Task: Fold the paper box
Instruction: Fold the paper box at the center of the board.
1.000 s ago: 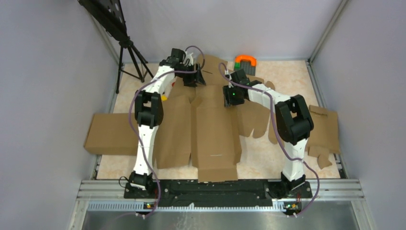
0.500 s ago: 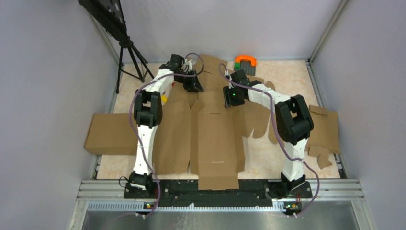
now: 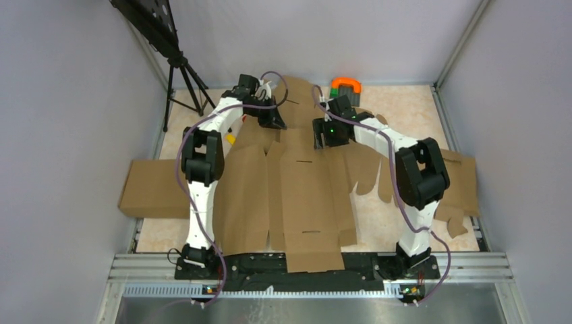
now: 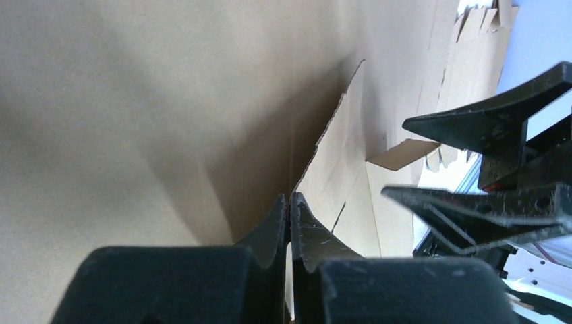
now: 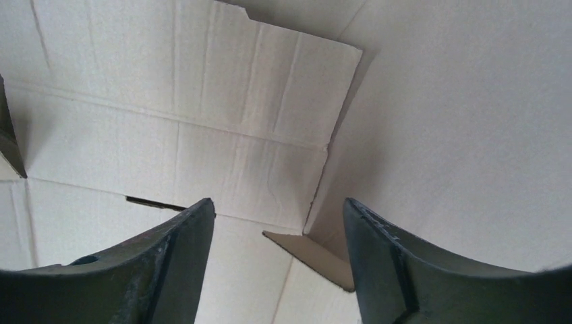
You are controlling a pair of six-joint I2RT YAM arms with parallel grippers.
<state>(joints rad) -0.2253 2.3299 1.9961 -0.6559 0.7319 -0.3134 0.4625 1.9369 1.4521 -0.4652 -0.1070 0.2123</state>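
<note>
The paper box (image 3: 303, 196) lies flat, long axis running out from the base rail (image 3: 256, 271). At its end farthest from that rail, the left gripper (image 3: 273, 120) is pressed shut (pinching cardboard? unclear); the right gripper (image 3: 325, 138) gapes, empty.

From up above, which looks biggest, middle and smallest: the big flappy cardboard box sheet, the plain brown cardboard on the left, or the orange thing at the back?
1. The paper box: biggest by far.
2. The plain cardboard slab: middle.
3. The orange thing: smallest. It sits farthest from the camera, but the gap is too big to doubt.
</note>
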